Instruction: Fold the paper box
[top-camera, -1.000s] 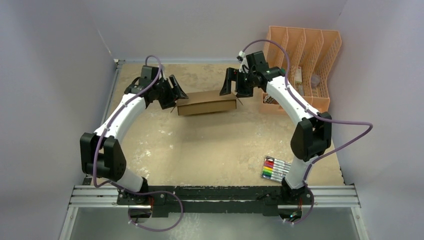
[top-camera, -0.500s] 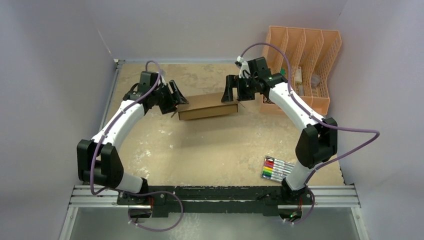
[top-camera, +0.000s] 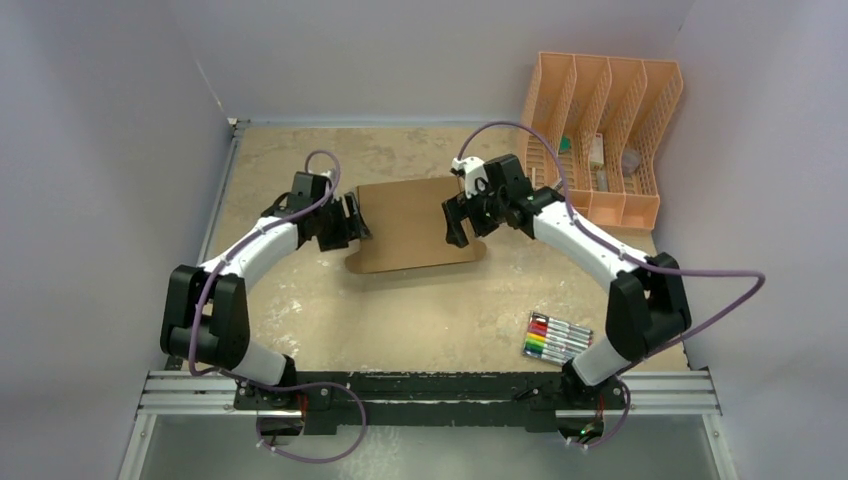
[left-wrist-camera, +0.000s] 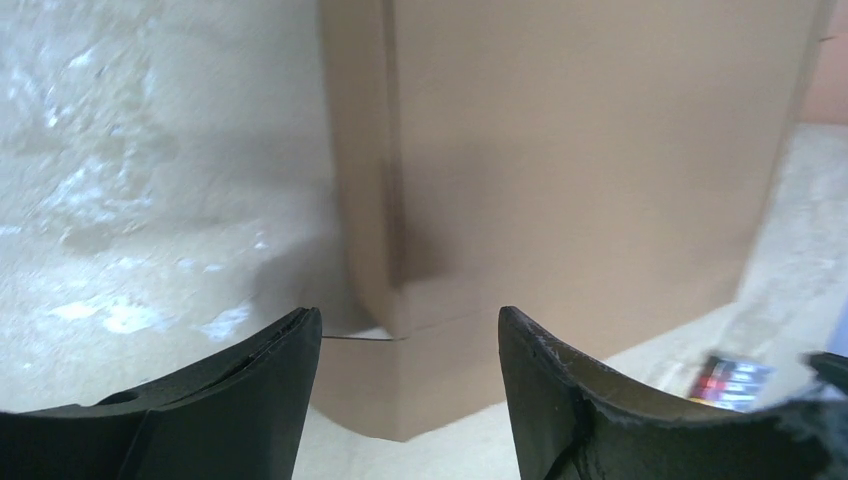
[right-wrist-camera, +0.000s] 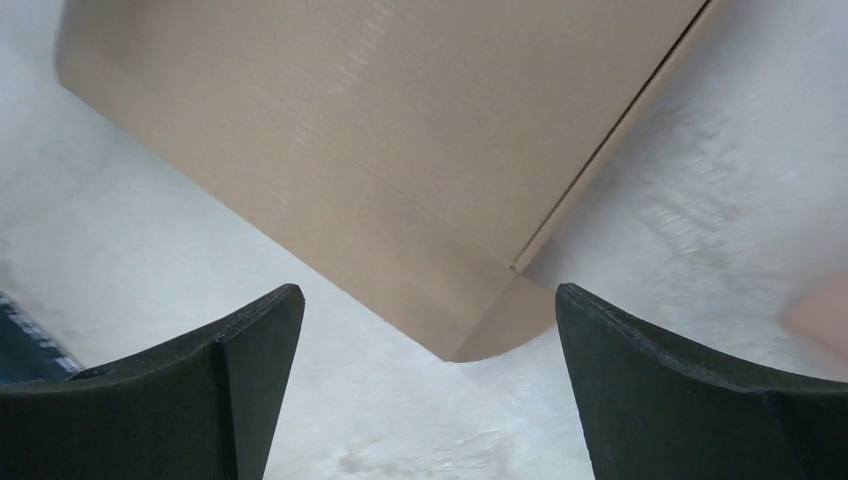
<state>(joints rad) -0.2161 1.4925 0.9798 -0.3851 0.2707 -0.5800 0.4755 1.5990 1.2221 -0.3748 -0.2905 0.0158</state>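
A: Since a second ago the paper box (top-camera: 405, 225) has tipped from standing on its long edge to showing its broad brown face upward, and both arms have drawn in towards the near side with it
B: Where is it?
A: On the table (top-camera: 400, 320), around the middle, between the two pincers, lid down but its front flap still sticking out. Whether it rests fully flat I cannot tell
B: Has the left gripper (top-camera: 355, 222) got hold of it?
A: No. It sits at the box's left end, and the left wrist view shows its fingers (left-wrist-camera: 270, 400) apart, released, with the narrow side wall and a corner ahead of the gap
B: And the right gripper (top-camera: 452, 222)?
A: Spread wide, gripping nothing. It hangs over the box's right end, a rounded corner showing between its fingers (right-wrist-camera: 240, 390)
B: Anything else about?
A: Peach slotted organizer (top-camera: 600, 140) at the far right, well apart from a pack of markers (top-camera: 552, 337) near the right arm's base
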